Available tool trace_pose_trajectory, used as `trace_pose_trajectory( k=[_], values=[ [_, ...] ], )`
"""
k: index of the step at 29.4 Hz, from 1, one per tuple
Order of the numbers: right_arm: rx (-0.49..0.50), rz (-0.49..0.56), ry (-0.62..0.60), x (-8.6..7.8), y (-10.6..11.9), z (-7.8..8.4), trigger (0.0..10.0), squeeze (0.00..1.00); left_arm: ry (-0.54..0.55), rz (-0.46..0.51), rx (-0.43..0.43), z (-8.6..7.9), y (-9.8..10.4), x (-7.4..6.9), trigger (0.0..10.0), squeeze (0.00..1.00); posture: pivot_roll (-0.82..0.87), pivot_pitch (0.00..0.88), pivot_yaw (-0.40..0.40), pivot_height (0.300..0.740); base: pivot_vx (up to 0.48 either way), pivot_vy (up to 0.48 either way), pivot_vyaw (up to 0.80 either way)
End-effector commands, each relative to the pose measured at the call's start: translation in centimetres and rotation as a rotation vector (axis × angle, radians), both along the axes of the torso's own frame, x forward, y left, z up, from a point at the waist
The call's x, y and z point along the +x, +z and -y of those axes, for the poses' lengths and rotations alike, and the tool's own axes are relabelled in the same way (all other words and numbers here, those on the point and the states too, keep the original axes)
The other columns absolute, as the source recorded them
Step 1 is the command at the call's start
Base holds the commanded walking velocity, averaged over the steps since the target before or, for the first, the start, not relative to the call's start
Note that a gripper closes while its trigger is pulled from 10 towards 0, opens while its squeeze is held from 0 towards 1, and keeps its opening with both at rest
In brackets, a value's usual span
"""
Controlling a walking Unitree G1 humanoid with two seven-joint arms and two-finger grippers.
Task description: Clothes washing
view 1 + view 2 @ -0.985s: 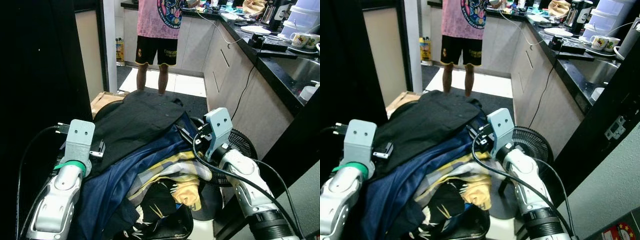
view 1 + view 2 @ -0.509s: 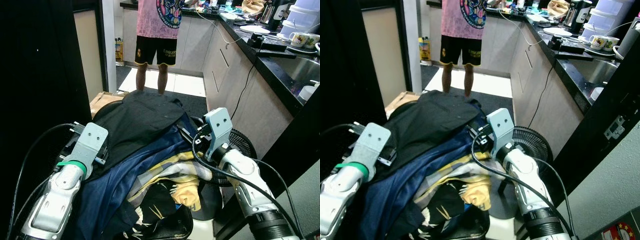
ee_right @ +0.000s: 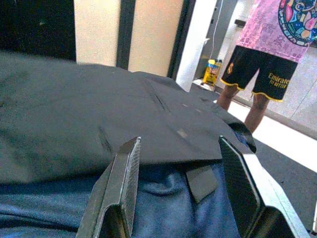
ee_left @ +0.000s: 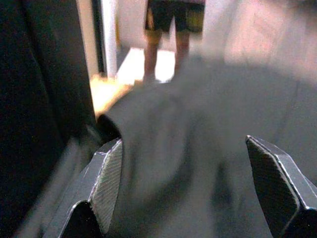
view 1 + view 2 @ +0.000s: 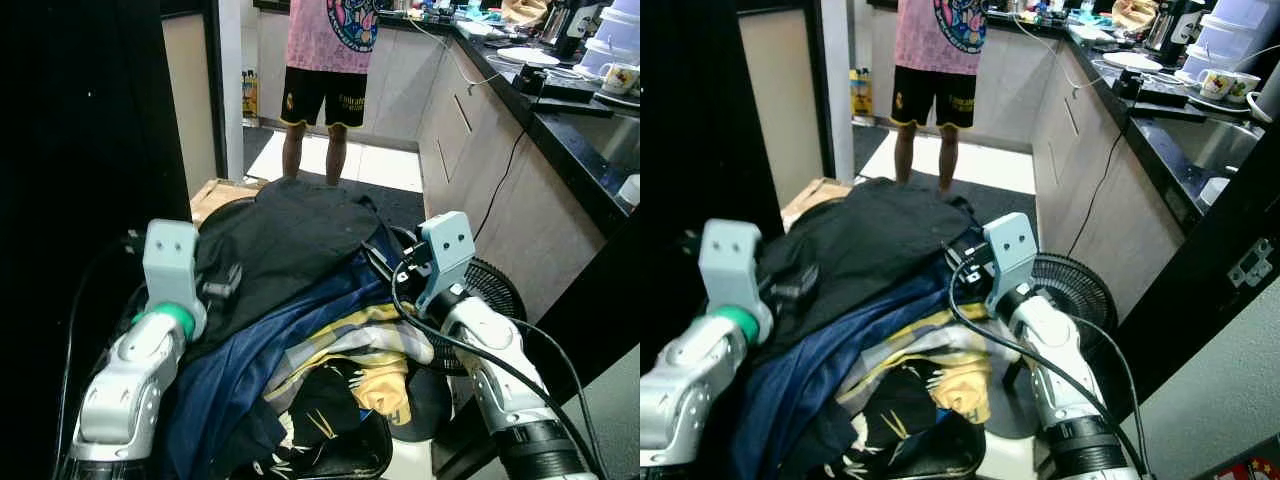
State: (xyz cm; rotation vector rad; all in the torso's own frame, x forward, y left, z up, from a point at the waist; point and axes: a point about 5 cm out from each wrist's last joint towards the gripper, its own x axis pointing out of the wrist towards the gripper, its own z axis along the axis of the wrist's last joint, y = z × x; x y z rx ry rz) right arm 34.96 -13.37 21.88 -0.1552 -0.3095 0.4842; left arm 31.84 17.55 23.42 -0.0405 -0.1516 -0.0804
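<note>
Head-camera and wrist views of a robot standing before laundry in a kitchen. A heap of clothes (image 5: 300, 300) lies between the two silver arms, directly before the robot. A black garment (image 5: 290, 235) lies uppermost at the far end of the heap. Below it, toward the robot, is a navy blue garment (image 5: 235, 370). A yellow and white patterned garment (image 5: 370, 345) and a black printed piece (image 5: 320, 405) lie nearest the robot.

The left pincer (image 4: 190, 191) is at the left flank of the heap, its fingers (image 4: 106, 181) spread apart with the black garment lying between and beyond them (the view is blurred, so contact cannot be judged). The right pincer (image 3: 181, 186) is at the right flank, released, its two fingers (image 3: 124, 183) apart over the seam where the black garment overlaps the navy one. Neither pincer can be seen to clench any cloth.

Beyond the heap a person (image 5: 325, 60) stands on the pale floor (image 5: 365, 165), seen from chest to ankles, in a pink printed shirt and black shorts with yellow trim. A dark countertop (image 5: 575, 110) runs along the right side over pale cabinets. It carries a cup (image 5: 618, 78), a white plate (image 5: 524, 57) and assorted containers. A black floor fan (image 5: 490, 290) stands just behind the right arm. A cardboard piece (image 5: 215, 192) lies on the floor near the heap's far left edge.
</note>
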Motion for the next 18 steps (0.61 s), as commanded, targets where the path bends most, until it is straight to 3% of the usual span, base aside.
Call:
trace_pose_trajectory(
  k=[1, 5, 8, 9, 10, 12, 14, 16, 18],
  values=[
    [0.009, -0.003, -0.004, -0.2, -0.2, 0.2, 10.0, 0.0, -0.004, 0.078, -0.039, 0.0, 1.2, -0.3, 10.0, 0.0, -0.01, 0.069, -0.047, 0.74, 0.0, 0.0, 0.0],
    [0.01, -0.014, 0.006, -0.1, -0.4, 0.0, 10.0, 0.0, -0.032, -0.011, 0.01, 0.5, 0.9, 0.3, 10.0, 0.0, -0.01, 0.067, -0.048, 0.74, 0.0, 0.0, 0.0],
    [0.008, -0.016, 0.013, -0.2, -0.4, -0.2, 10.0, 0.0, -0.085, -0.118, 0.078, 1.4, -0.5, 0.6, 10.0, 0.0, -0.01, 0.062, -0.043, 0.74, 0.0, 0.0, 0.0],
    [0.008, -0.016, 0.013, -0.2, -0.4, -0.2, 10.0, 0.0, -0.085, -0.118, 0.078, 1.4, -0.5, 0.6, 10.0, 0.0, -0.01, 0.062, -0.043, 0.74, 0.0, 0.0, 0.0],
    [0.004, -0.015, 0.015, -0.2, -0.5, -0.3, 10.0, 0.0, -0.12, -0.178, 0.095, 1.8, -1.3, 0.6, 10.0, 0.0, -0.01, 0.059, -0.041, 0.74, 0.0, 0.0, 0.0],
    [0.004, -0.015, 0.015, -0.2, -0.5, -0.3, 10.0, 0.0, -0.12, -0.178, 0.095, 1.8, -1.3, 0.6, 10.0, 0.0, -0.01, 0.059, -0.041, 0.74, 0.0, 0.0, 0.0],
    [0.0, -0.014, 0.015, -0.3, -0.5, -0.3, 10.0, 0.0, -0.166, -0.275, 0.145, 2.4, -2.7, 0.5, 10.0, 0.0, -0.01, 0.056, -0.039, 0.74, 0.0, 0.0, 0.0],
    [0.0, -0.014, 0.015, -0.3, -0.5, -0.3, 10.0, 0.0, -0.166, -0.275, 0.145, 2.4, -2.7, 0.5, 10.0, 0.0, -0.01, 0.056, -0.039, 0.74, 0.0, 0.0, 0.0],
    [0.004, -0.015, 0.013, -0.3, -0.5, -0.2, 10.0, 0.0, -0.186, -0.354, 0.191, 2.3, -3.9, 0.4, 10.0, 0.0, -0.01, 0.053, -0.039, 0.74, 0.0, 0.0, 0.0]
  ],
)
